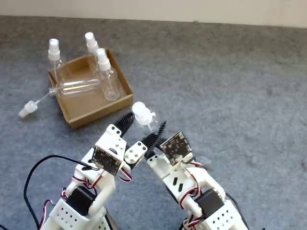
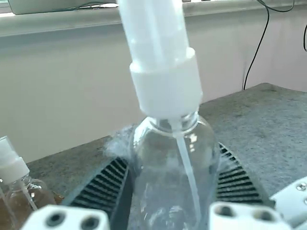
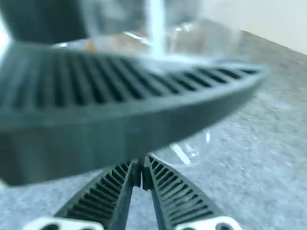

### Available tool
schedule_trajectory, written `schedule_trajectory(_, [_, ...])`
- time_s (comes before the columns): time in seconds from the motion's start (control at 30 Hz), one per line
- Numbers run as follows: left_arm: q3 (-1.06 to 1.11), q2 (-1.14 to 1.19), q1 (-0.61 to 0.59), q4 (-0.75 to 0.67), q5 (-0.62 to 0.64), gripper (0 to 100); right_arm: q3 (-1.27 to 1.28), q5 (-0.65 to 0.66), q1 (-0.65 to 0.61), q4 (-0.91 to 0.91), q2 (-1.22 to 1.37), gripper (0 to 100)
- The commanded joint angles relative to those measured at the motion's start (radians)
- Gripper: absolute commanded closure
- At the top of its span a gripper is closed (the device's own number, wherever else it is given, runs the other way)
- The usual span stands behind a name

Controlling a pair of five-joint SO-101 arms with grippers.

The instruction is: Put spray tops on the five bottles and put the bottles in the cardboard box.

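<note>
At lower centre of the high view, a bottle (image 2: 168,167) with its spray top (image 2: 163,81) set on the neck is clamped upright by the left pincer (image 1: 145,123). The right pincer (image 3: 142,175) is closed on nothing just beside it. Capping seems done here, so a lift and carry to the cardboard box (image 1: 98,112) at upper left is called for. Its near wall must be cleared. Standing bottles (image 1: 104,72) and a lying bottle (image 1: 74,88), whose loose top (image 1: 28,109) rests outside, crowd it. Open table (image 1: 230,86) is left at right.
</note>
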Motion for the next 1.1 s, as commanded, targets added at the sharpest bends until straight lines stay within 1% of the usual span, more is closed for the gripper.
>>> schedule_trajectory(0.0, [0.018, -0.013, 0.015, 0.0, -0.009, 91, -0.007, 0.006, 0.045, -0.025, -0.01, 98.4])
schedule_trajectory(0.17, [0.016, -0.013, 0.015, 0.0, -0.011, 91, 0.041, 0.006, 0.042, -0.027, -0.01, 98.4])
schedule_trajectory(0.23, [0.008, -0.013, -0.008, 0.0, -0.011, 91, 0.064, 0.006, 0.042, -0.027, -0.01, 98.4])
schedule_trajectory(0.43, [-0.01, -0.013, -0.199, -0.029, -0.009, 91, 0.096, 0.006, 0.042, -0.027, -0.01, 98.4])
schedule_trajectory(0.67, [-0.139, -0.004, -0.426, -0.02, -0.009, 91, 0.097, 0.006, 0.042, -0.028, -0.01, 98.4])
schedule_trajectory(0.87, [-0.314, 0.002, -0.625, 0.083, -0.009, 91, 0.128, 0.006, 0.042, -0.028, -0.01, 98.4])
schedule_trajectory(0.97, [-0.415, 0.082, -0.684, 0.097, -0.009, 91, 0.168, 0.006, 0.042, -0.033, -0.01, 98.4])
schedule_trajectory(1.07, [-0.516, 0.248, -0.699, 0.097, -0.009, 91, 0.18, 0.003, 0.045, -0.067, -0.008, 98.4])
